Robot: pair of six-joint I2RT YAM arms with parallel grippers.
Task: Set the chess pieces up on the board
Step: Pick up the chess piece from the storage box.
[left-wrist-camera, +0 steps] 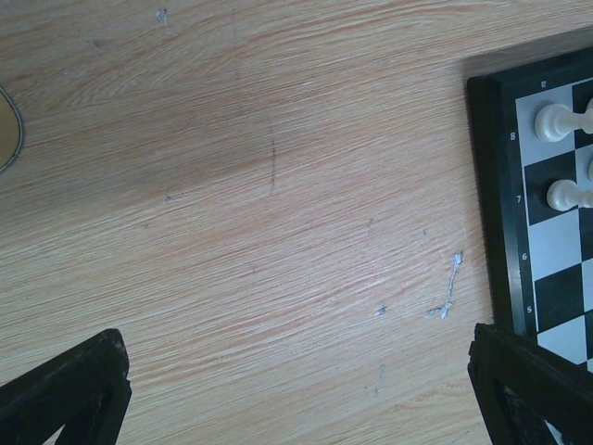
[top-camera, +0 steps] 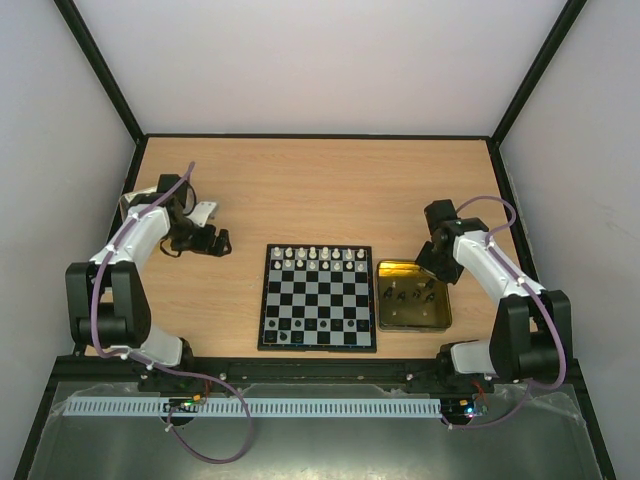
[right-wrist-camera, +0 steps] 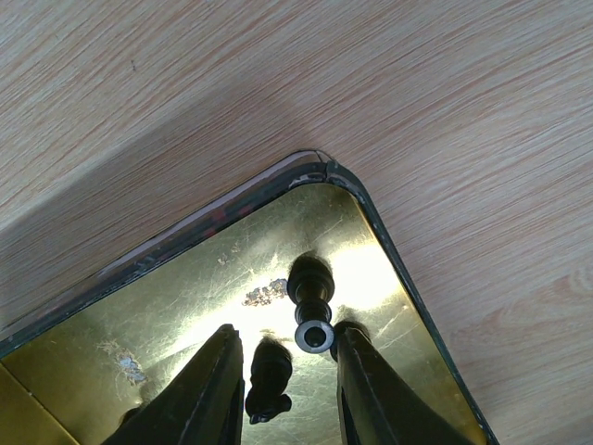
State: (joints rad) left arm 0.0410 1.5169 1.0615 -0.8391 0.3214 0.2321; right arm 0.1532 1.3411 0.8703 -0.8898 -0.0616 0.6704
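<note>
The board (top-camera: pixel 318 312) lies at the table's middle. White chess pieces (top-camera: pixel 318 257) fill its two far rows, and a few black ones (top-camera: pixel 290 340) stand on the near row. Several black pieces (top-camera: pixel 405 293) lie in the gold tin (top-camera: pixel 410 318) to its right. My right gripper (right-wrist-camera: pixel 287 329) hangs low over the tin's far right corner (right-wrist-camera: pixel 315 167), jaws partly open. One black piece (right-wrist-camera: pixel 269 380) lies between the fingers, apart from the right one. Another (right-wrist-camera: pixel 310 301) lies by the right fingertip (right-wrist-camera: pixel 352 343). My left gripper (left-wrist-camera: pixel 296 408) is wide open over bare wood, left of the board's edge (left-wrist-camera: pixel 505 232).
In the left wrist view two white pieces (left-wrist-camera: pixel 553 120) stand on the board's edge squares. A curved metal rim (left-wrist-camera: pixel 7 130) shows at the left edge of that view. The wooden table is walled by pale panels on three sides.
</note>
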